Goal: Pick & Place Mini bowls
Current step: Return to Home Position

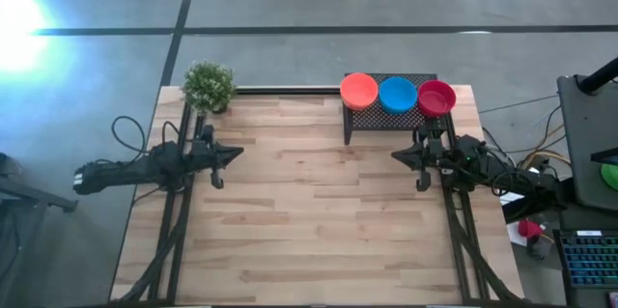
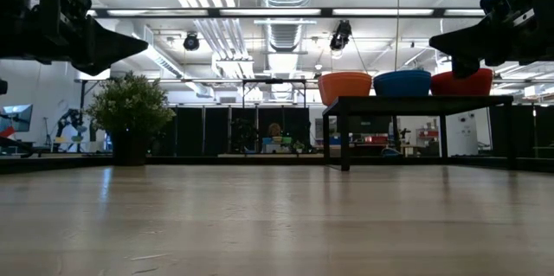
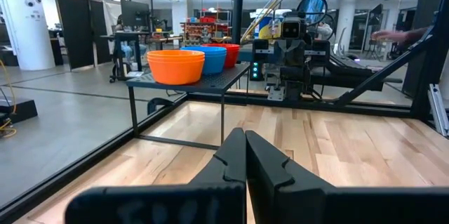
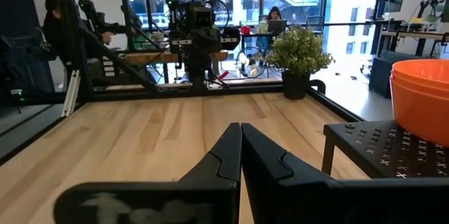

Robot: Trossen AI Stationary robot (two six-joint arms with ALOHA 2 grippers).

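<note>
The mini bowls stand in a row on a black mesh rack (image 1: 386, 115) at the table's far right: orange (image 1: 358, 90), blue (image 1: 397, 94) and red (image 1: 435, 98). In the right wrist view the orange one (image 4: 421, 94) shows two rims, one nested in the other. My left gripper (image 1: 237, 151) hovers shut over the table's left side, pointing level toward the right. Over the right side, just in front of the rack, my right gripper (image 1: 396, 155) hovers shut and points level toward the left. Both are empty and well above the wood (image 2: 138, 47) (image 2: 437, 44).
A small green potted plant (image 1: 209, 86) stands at the table's far left corner. The wooden tabletop (image 1: 309, 221) lies bare between and in front of the arms. People show in the room beyond the table (image 4: 52, 13).
</note>
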